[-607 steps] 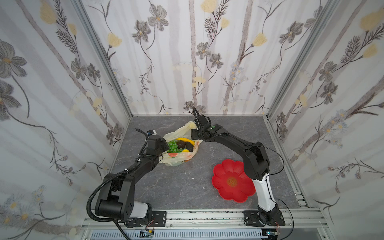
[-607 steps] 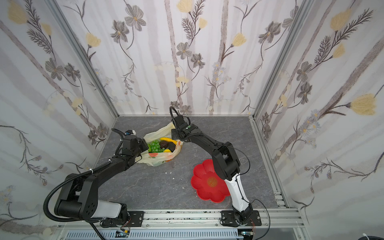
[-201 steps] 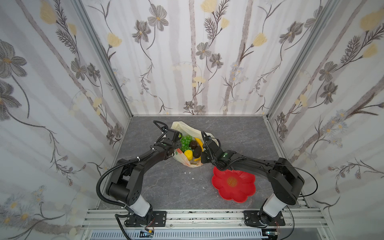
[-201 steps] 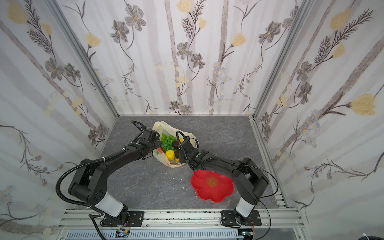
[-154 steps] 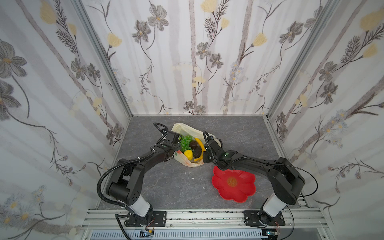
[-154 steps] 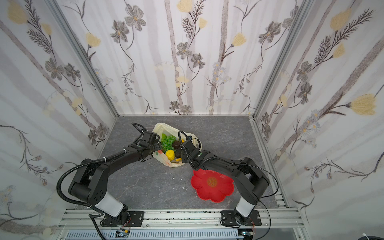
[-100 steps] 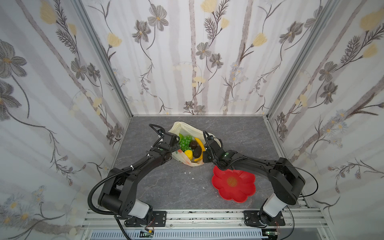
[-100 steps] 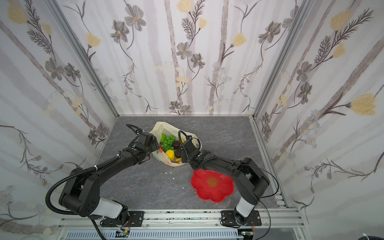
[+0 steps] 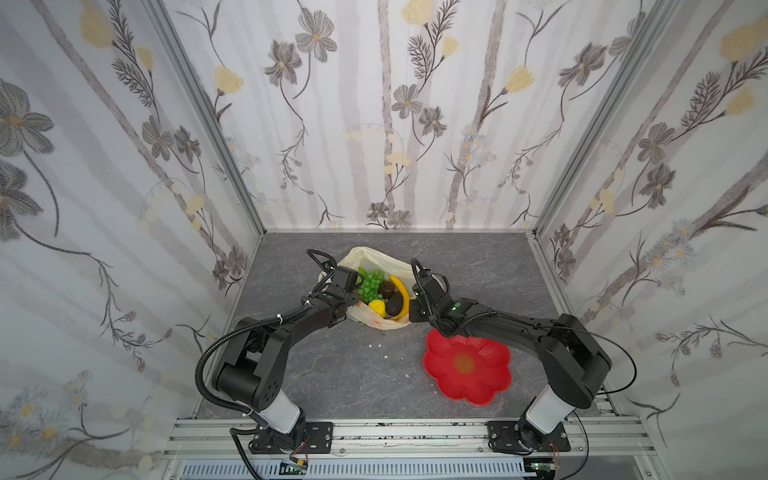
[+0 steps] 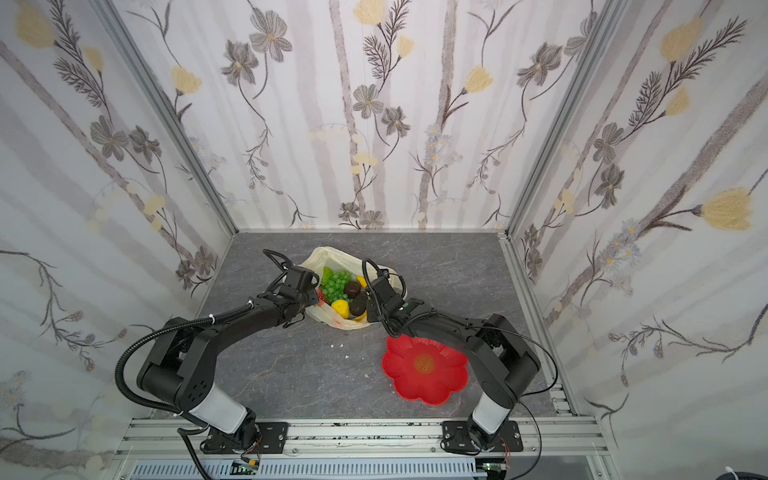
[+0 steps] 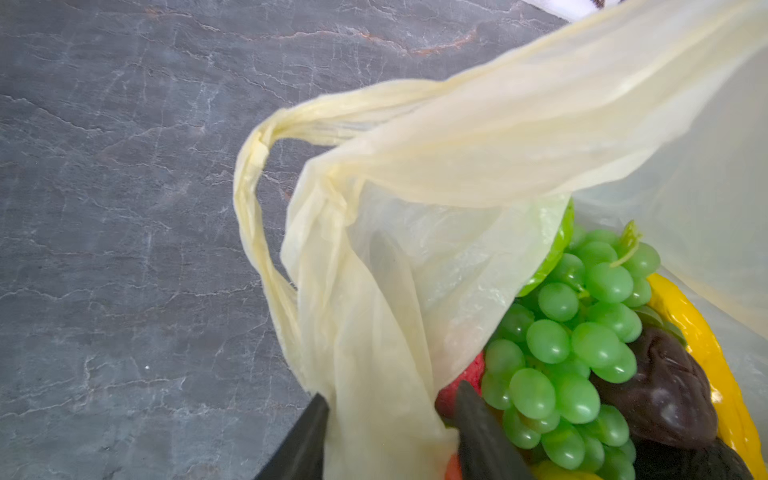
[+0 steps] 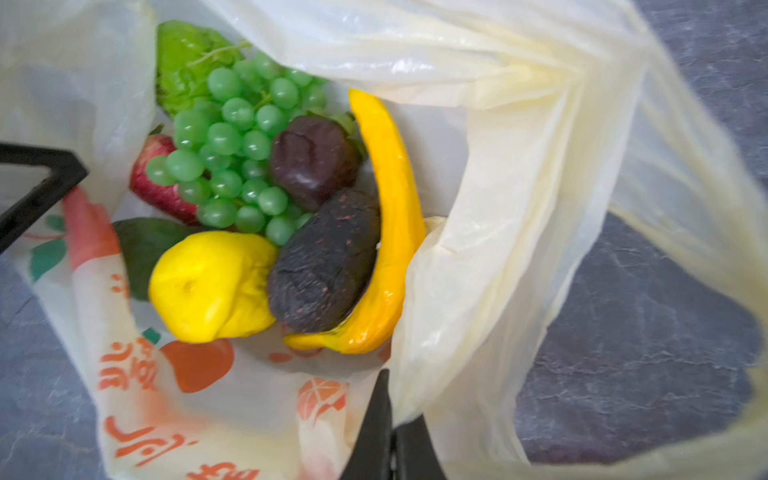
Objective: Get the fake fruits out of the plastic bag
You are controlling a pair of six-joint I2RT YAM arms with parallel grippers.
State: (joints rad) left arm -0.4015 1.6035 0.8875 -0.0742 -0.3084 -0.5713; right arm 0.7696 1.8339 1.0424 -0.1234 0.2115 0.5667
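Note:
The plastic bag [image 9: 374, 257] [image 10: 328, 255] lies open at mid-table in both top views. Inside it are fake fruits: green grapes [image 12: 237, 145] [image 11: 573, 345], a banana [image 12: 390, 208], a lemon [image 12: 208, 286], two dark brown pieces [image 12: 324, 262], a strawberry [image 12: 160, 187], an avocado [image 12: 145, 249] and a bumpy green fruit [image 12: 187, 62]. My right gripper [image 12: 395, 399] [image 9: 411, 311] is shut on the bag's right rim. My left gripper [image 11: 392, 401] [image 9: 353, 302] straddles the left rim. Bag film fills the gap between its fingers, which stand apart.
A red flower-shaped dish [image 9: 467, 365] [image 10: 424, 365] sits on the grey table in front of the bag, under the right forearm. One loop handle [image 11: 253, 174] of the bag droops onto the table. Flowered walls enclose three sides.
The left gripper has spread wider and then narrowed around the bag's left rim. The right gripper has closed on the right rim, and the fruits have stayed in the bag.

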